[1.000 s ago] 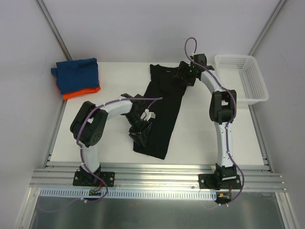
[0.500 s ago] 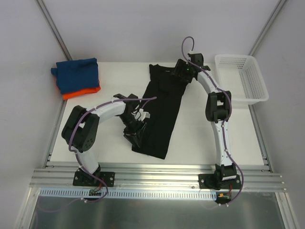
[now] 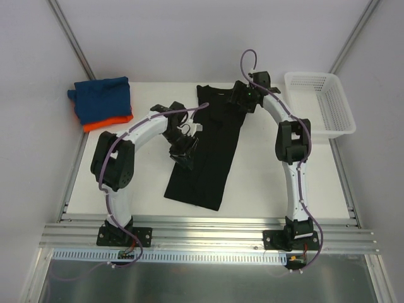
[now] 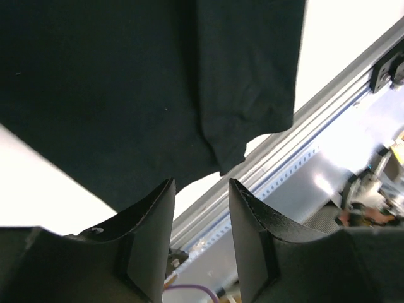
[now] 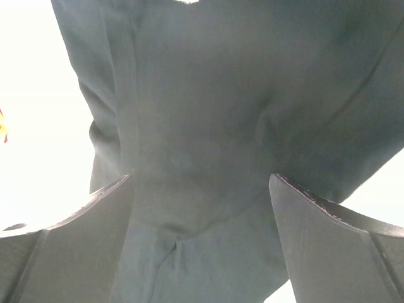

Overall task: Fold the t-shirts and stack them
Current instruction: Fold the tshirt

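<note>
A black t-shirt lies folded into a long strip down the middle of the table, collar at the far end. My left gripper hovers over its left edge about halfway along. In the left wrist view its fingers stand apart with nothing between them, and the shirt's hem shows beyond. My right gripper is open over the shirt's far right shoulder; black cloth fills the space below its spread fingers. A folded blue t-shirt rests on an orange one at the far left corner.
A white mesh basket stands at the far right of the table. An aluminium rail runs along the near edge, also seen as the rail in the left wrist view. Grey walls close in the table on the left, back and right.
My left gripper has moved away from the near edge, up along the shirt's left side. The shirt's near left corner now lies further left. The right arm barely shifted.
</note>
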Robot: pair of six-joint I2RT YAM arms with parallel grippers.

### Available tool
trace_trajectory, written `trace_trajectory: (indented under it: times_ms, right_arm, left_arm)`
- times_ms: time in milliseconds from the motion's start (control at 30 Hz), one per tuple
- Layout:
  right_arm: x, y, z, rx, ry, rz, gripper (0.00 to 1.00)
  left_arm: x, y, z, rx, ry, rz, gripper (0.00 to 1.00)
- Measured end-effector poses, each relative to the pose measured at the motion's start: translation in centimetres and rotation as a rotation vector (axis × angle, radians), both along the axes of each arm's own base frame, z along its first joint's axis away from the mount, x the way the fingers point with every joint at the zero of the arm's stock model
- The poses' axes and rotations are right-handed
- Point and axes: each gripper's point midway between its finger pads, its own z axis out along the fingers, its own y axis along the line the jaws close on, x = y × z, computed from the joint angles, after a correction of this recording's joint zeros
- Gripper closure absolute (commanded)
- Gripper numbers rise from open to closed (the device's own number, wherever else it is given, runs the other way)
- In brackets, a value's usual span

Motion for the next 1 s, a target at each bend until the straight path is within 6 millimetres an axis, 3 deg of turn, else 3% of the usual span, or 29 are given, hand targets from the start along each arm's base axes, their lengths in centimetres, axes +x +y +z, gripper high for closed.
trace_trajectory:
  times_ms: [167, 433, 767, 1000]
  right_arm:
    - [-2.2, 0.4, -0.8, 0.003, 0.062, 0.019, 0.09]
    - [-2.8, 1.1, -1.1, 0.005, 0.078, 0.033, 0.09]
    - [-0.5, 1.5, -1.1, 0.024, 0.041, 0.02, 0.08]
    - [1.3, 1.2, -0.9, 0.038, 0.004, 0.003, 0.09]
  left_arm:
    - [-1.4, 0.1, -3.0, 0.024, 0.128, 0.002, 0.62]
    - [-2.2, -0.2, -4.1, -0.002, 0.22, 0.016, 0.61]
    - [-3.3, 0.5, -6.3, 0.025, 0.336, 0.079, 0.6]
    - [-3.6, -0.9, -7.4, 0.029, 0.376, 0.067, 0.6]
